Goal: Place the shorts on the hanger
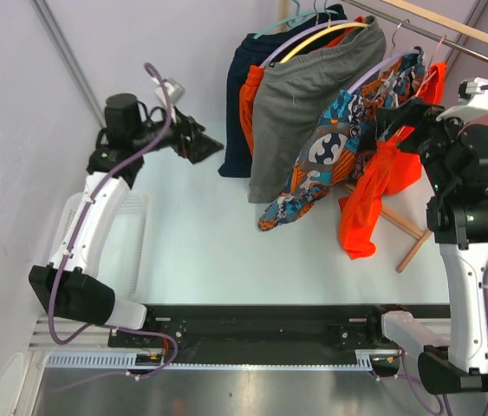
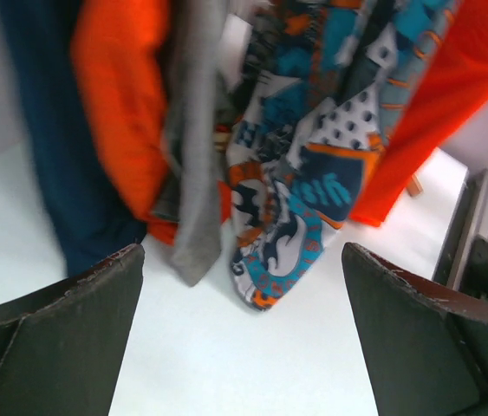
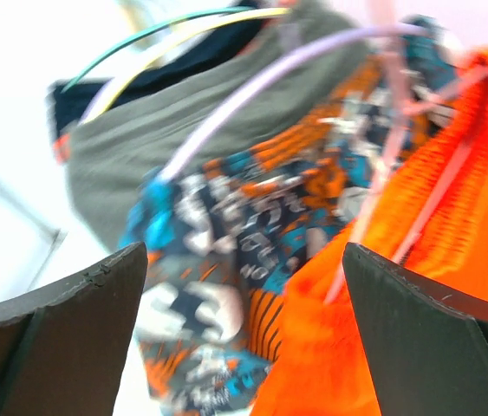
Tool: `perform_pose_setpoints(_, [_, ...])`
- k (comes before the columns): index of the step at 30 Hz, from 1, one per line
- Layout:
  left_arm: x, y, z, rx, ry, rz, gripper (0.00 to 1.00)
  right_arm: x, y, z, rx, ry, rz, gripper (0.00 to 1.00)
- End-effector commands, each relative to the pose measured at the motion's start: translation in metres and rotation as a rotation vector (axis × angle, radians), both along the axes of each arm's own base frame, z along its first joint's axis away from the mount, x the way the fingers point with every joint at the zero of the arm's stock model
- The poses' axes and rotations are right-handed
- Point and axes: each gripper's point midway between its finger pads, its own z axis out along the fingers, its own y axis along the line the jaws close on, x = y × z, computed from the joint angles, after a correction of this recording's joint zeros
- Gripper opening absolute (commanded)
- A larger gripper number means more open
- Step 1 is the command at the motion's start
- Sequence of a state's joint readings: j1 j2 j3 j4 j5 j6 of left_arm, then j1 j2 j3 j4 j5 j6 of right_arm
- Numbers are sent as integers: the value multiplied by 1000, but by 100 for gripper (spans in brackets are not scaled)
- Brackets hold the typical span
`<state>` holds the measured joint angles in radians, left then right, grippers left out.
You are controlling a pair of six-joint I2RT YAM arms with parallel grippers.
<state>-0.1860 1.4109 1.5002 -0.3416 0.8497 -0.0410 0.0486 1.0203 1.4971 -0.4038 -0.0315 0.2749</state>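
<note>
The right gripper [image 3: 244, 260] is seen spread wide, nothing held; the orange shorts [image 1: 380, 195] are judged already hung on the pink hanger [image 3: 391, 95], with little left.

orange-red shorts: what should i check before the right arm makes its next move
1. Plain orange-red fabric shorts hang from the thin pale pink wire hanger: ok.
2. Hanger hook seated on the grey metal rail: cannot tell, too blurred.
3. Right gripper jaws open and empty: ok.
4. Left gripper jaws open, apart from the clothes: ok.
5. Shorts' lower edge off the white table: cannot tell.
</note>
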Motion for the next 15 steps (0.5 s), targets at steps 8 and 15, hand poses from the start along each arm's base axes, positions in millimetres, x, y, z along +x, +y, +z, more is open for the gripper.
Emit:
perform_pose_setpoints(8, [-13, 82, -12, 161, 128, 220, 100, -38, 112, -36, -211, 56, 611, 100])
perform_pose_setpoints(15, [-56, 108, -60, 319, 154, 292, 100, -46, 181, -93, -338, 153, 833, 100])
